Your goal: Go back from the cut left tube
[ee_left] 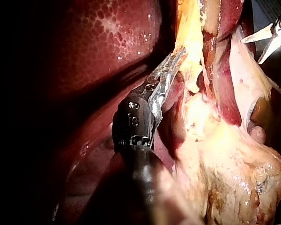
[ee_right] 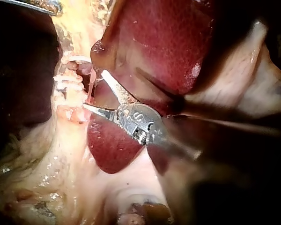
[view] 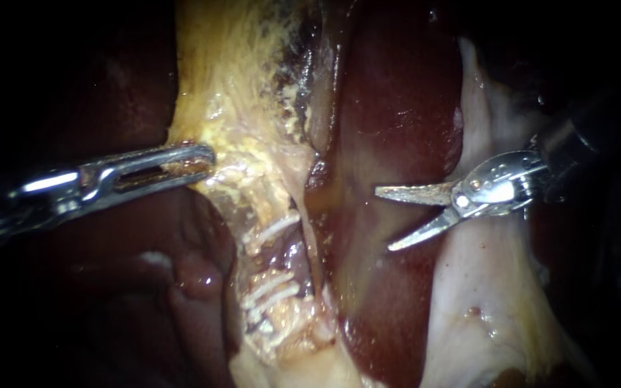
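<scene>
**A:** Endoscope first: where does the tube sit?

**B:** Low in the middle. A clipped tube (view: pixel 261 251) runs down from the yellow tissue (view: pixel 238 108), with white clips (view: pixel 276 228) above and below a gap that reads as the cut. A second, thin uncut tube runs just right of the gap, so the cut one is the left. The left instrument (view: pixel 206 156) has its jaws clamped on the yellow tissue's edge, probably drawing it sideways so the clipped tube lies stretched and exposed.

**A:** And the right instrument (view: pixel 384 219)?

**B:** Its two blades stand apart and empty over the liver (view: pixel 397 108), clear of the clipped tube.

**A:** The left wrist view?

**B:** It shows the grip better. The left instrument (ee_left: pixel 178 54) pinches a yellow strip from both sides, beside the liver (ee_left: pixel 107 47). The right instrument (ee_left: pixel 251 51) hangs spread well ahead. No clips can be made out.

**A:** The right wrist view?

**B:** The right instrument (ee_right: pixel 93 89) points at the clips (ee_right: pixel 65 82). One blade tip seems just beside the clipped tube, nearer than the endoscope suggests. On that reading, backing straight along the shaft looks safest, lest a blade snag a clip.
</scene>
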